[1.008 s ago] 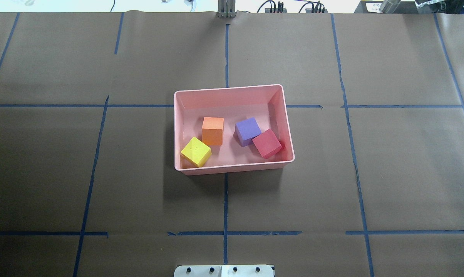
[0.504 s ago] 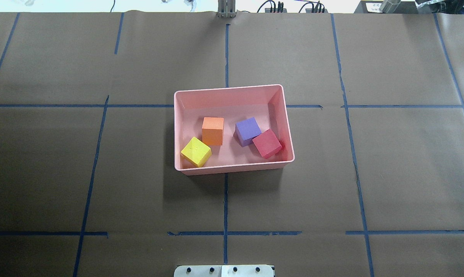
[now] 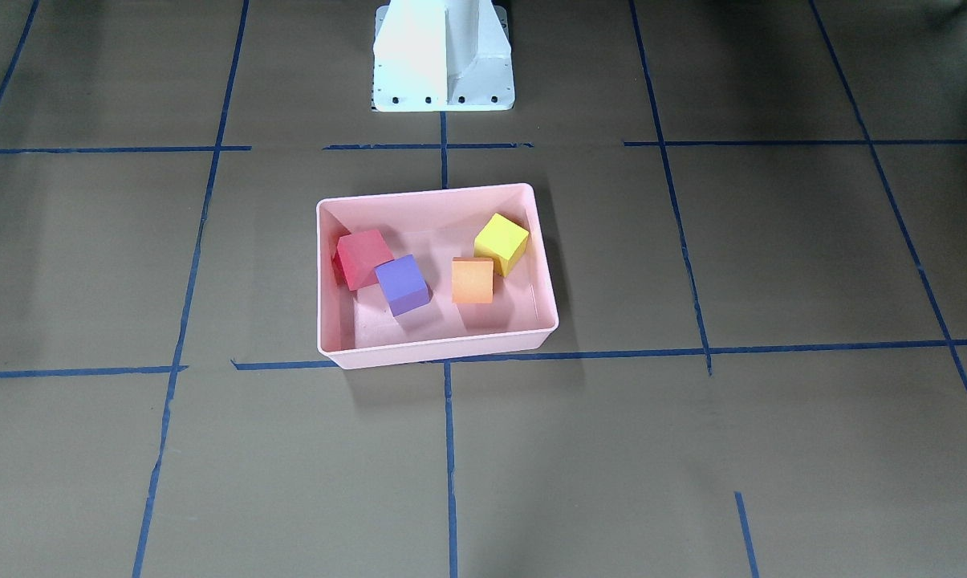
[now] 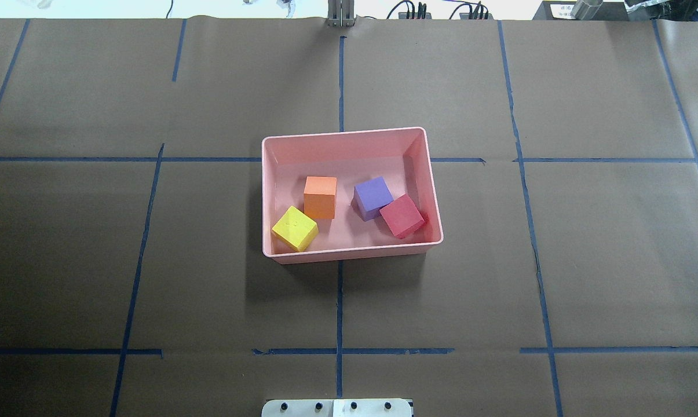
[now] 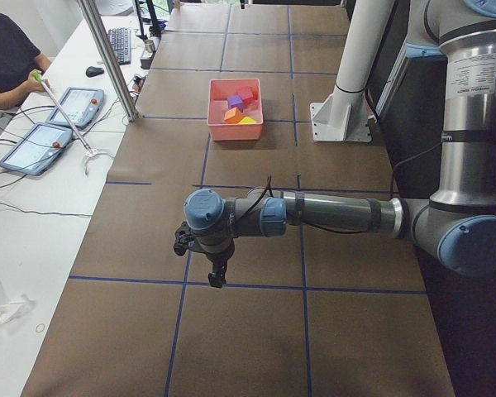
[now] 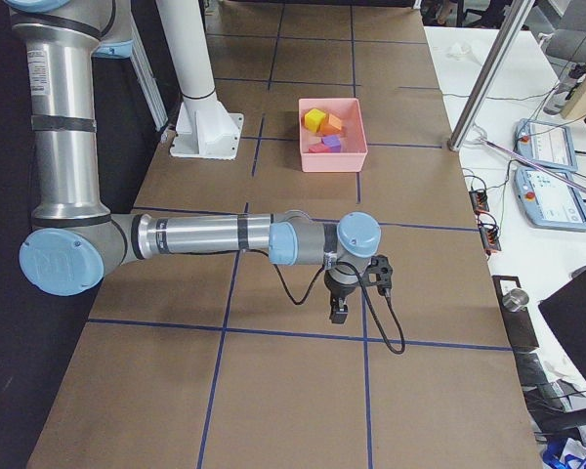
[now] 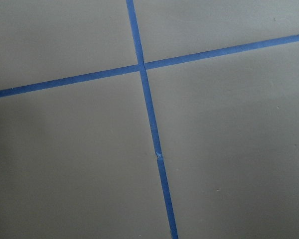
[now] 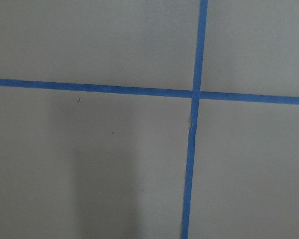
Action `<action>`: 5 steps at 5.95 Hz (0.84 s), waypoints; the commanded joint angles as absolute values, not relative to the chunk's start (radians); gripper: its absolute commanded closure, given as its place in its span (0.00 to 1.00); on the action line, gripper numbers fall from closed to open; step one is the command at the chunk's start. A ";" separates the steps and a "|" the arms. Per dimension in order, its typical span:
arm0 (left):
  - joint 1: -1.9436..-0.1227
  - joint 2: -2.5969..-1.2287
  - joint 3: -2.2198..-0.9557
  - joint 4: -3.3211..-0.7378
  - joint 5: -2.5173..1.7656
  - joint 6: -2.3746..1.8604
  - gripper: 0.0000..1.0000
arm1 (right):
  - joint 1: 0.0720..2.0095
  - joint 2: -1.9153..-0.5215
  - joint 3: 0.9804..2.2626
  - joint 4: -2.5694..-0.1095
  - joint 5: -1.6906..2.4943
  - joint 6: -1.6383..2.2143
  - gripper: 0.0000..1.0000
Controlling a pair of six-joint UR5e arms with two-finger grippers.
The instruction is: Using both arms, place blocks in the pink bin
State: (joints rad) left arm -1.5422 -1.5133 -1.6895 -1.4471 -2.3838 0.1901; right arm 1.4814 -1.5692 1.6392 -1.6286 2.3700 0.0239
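Four blocks lie inside the pink bin [image 4: 266, 191], which sits at the middle of the table [image 4: 557, 260], well apart from every edge. The yellow-green and red blocks are in the half of the bin toward the robot's edge, the other two near its middle. The yellow-green block [image 4: 294, 228] is tucked in the bin's corner on the robot's left, with the orange block [image 4: 320, 197] just beside it. The purple block [image 4: 373, 197] and the red block [image 4: 402, 215] sit corner to corner, the red one close to the bin's right wall.

Blue tape lines [image 4: 339, 301] cross the brown paper around the bin. The left gripper [image 5: 217, 277] hangs above the paper toward the table's left end, and the right gripper [image 6: 339, 313] toward the right end, both far from the bin. How far either pair of jaws stands apart cannot be told, and no block shows at them.
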 commanded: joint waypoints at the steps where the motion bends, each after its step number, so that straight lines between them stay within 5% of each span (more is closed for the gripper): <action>1: -1.543 -1.505 -1.693 -1.456 -2.317 0.190 0.00 | 1.482 -1.581 1.637 -1.628 2.368 0.026 0.00; 5: -1.543 -1.506 -1.706 -1.460 -2.321 0.183 0.00 | 1.483 -1.604 1.640 -1.620 2.370 0.037 0.00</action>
